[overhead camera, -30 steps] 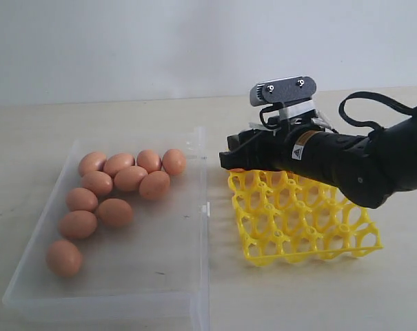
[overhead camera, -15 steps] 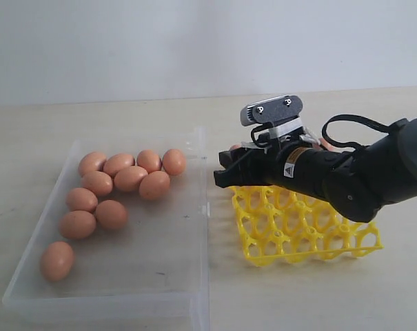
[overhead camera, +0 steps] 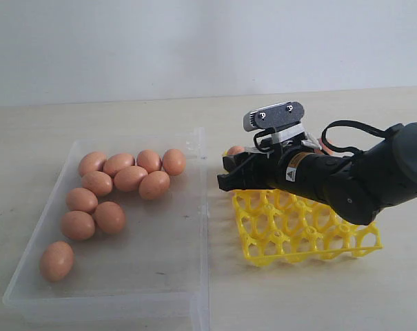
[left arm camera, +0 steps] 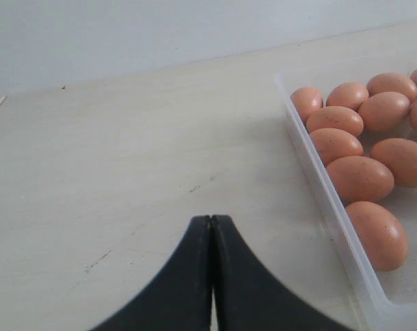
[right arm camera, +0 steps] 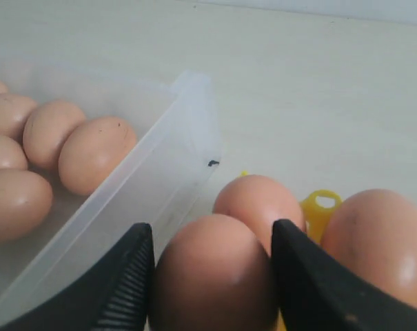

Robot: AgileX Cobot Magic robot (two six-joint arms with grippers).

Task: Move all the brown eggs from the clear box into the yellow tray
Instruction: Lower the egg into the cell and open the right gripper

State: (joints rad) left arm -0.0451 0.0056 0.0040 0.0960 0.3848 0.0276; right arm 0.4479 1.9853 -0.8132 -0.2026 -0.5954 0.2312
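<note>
Brown matte oval egg [right arm camera: 208, 283]: my right gripper [right arm camera: 211, 234] held it between both jaws, over the corner of the yellow plastic lattice tray [overhead camera: 263, 256] nearest the clear shallow plastic box [overhead camera: 160, 262]. Two more eggs [right arm camera: 258, 200] sat just beyond. Handling, as I judged: lower straight into an empty cup and loosen only once seated. Remaining eggs [overhead camera: 130, 178] lay in the box. Left gripper [left arm camera: 211, 227] was clenched, empty.

The eggs [overhead camera: 131, 178] are speckled orange-brown, the box [overhead camera: 160, 252] clear, the tray [overhead camera: 311, 236] bright yellow, the right tool [right arm camera: 212, 276] black.

Fourteen eggs [overhead camera: 130, 178], one box [overhead camera: 161, 252], one tray [overhead camera: 291, 238]
</note>
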